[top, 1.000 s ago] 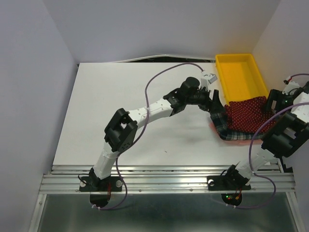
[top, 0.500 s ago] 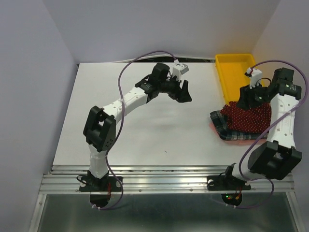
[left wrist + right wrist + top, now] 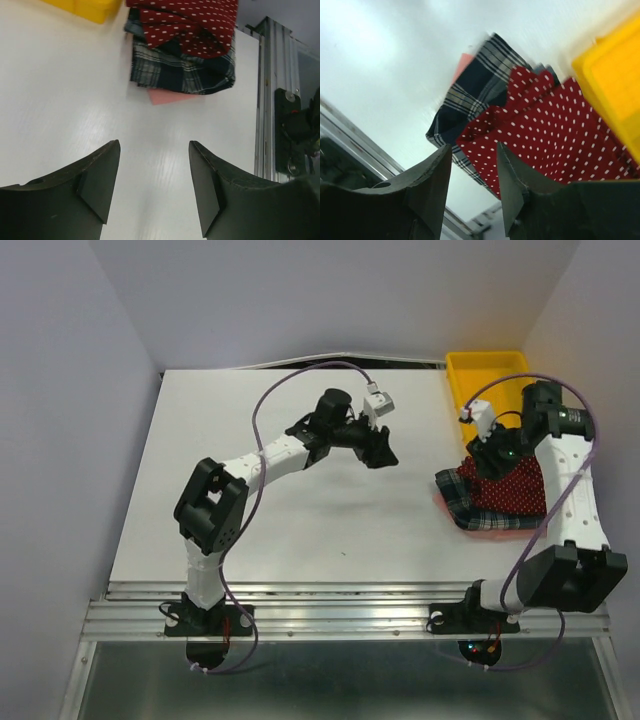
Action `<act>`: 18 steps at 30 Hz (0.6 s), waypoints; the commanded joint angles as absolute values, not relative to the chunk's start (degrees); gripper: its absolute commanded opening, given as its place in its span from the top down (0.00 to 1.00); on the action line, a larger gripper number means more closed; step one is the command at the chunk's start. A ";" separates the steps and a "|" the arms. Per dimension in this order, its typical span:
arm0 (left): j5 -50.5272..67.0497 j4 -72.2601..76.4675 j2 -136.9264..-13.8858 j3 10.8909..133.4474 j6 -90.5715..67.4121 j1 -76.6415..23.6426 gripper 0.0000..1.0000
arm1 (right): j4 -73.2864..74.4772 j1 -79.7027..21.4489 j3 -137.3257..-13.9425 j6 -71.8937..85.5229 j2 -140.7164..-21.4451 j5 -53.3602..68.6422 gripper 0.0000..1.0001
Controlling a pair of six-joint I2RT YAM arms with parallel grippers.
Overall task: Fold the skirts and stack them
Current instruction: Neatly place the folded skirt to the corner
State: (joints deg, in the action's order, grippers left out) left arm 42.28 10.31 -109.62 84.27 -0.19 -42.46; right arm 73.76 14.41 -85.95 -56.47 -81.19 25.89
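Observation:
The skirts lie stacked at the right of the table. The dark red dotted one sits on top of the plaid one. My left gripper hovers open over bare table, well left of the stack, with nothing between its fingers. High above the stack's left part, my right gripper has its jaws apart and holds no cloth.
A yellow tray stands at the back right, touching the skirts' far edge. A pink sheet peeks from under the plaid skirt. The metal rail runs along the near edge.
The left gripper drew away from the stack toward the table's middle. The right arm swung up and came in over the skirts. Both pairs of jaws narrowed.

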 commanded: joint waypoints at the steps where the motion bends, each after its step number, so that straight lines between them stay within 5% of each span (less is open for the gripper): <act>1: 46.32 13.89 -107.94 84.47 -8.34 -36.75 0.33 | 79.10 1.02 -83.93 -65.30 -76.20 15.40 0.54; 11: 44.30 12.04 -97.39 70.50 -9.76 -31.82 0.32 | 79.80 -15.20 -73.84 -75.58 -79.27 -14.03 0.61; 18: 44.30 13.36 -93.69 66.18 -9.49 -31.29 0.32 | 79.72 -18.81 -76.11 -72.07 -88.14 -21.35 0.62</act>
State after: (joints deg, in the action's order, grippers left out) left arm 43.35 10.48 -97.23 66.96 -9.39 -31.75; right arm 76.88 -17.65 -73.36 -71.66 -85.62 -12.82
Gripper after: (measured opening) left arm 0.677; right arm 0.388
